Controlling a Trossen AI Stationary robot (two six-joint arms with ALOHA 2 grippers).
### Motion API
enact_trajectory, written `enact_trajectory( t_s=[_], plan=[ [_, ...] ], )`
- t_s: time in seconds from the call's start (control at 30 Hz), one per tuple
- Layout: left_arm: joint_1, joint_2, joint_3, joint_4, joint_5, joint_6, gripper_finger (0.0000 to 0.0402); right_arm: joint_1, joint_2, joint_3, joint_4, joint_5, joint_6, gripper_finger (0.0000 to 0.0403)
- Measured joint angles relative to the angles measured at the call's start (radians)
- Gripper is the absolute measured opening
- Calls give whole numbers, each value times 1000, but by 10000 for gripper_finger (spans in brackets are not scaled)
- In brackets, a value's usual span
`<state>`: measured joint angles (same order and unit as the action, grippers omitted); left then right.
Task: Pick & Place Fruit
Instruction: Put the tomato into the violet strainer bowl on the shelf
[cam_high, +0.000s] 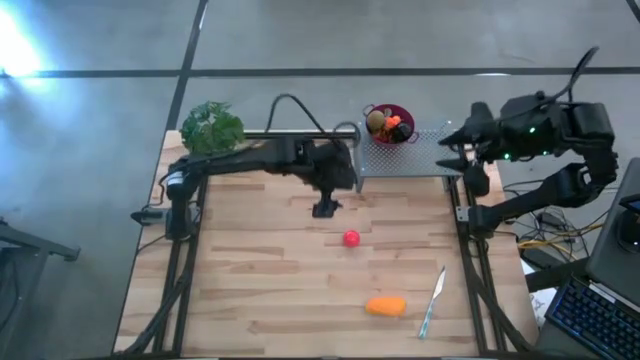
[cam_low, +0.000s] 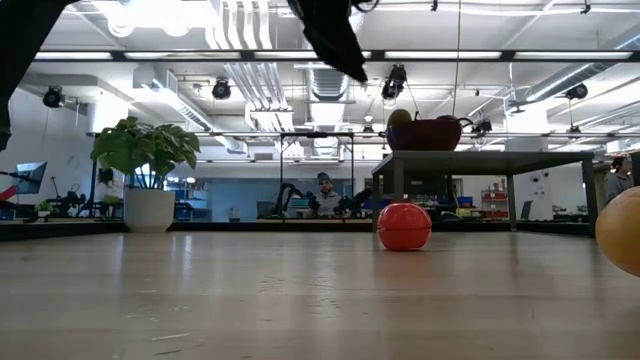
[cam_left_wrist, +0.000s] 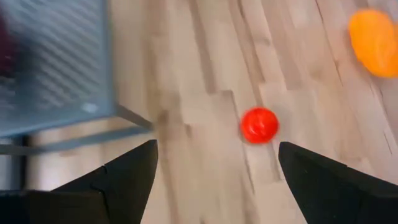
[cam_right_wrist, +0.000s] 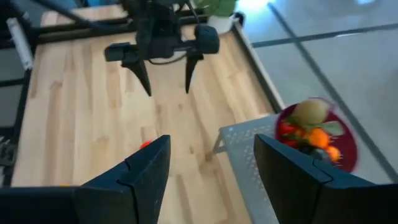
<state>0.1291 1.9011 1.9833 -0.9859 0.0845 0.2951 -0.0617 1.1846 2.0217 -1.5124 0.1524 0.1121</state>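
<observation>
The red ball lies alone on the bare wood near the middle of the surface, touching nothing. The larger oblong orange piece rests nearer the front edge, well apart from the ball, with the slim pale knife just beside it on the right. The other fruit — a brown kiwi, orange and red pieces — sits piled in a dark red bowl on the grey perforated stand at the back of the surface.

The left tool hangs above the wood, just behind the ball and beside the stand's corner; its fingers stand wide apart and hold nothing, the ball showing between them in the left wrist view. The right tool hovers at the right end of the stand, near the bowl, its fingers spread and empty. A green leafy plant stands at the back left corner.
</observation>
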Motion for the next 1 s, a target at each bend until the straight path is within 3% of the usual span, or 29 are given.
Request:
enact_trajectory(
  t_s=[0.23, 0.4, 0.73, 1.0],
  plan=[
    [-61, 1, -254, 227, -6, -3, 337, 126, -72, -191, 113, 5, 42, 237],
    [-90, 1, -371, 385, -6, 29, 337, 183, -127, -324, 179, 8, 80, 227],
    [-100, 3, -514, 636, 12, -41, 337, 227, -227, -552, 329, 9, 98, 206],
    [-118, 39, -562, 748, 63, -45, 337, 227, -248, -620, 349, 33, 98, 220]
  ],
)
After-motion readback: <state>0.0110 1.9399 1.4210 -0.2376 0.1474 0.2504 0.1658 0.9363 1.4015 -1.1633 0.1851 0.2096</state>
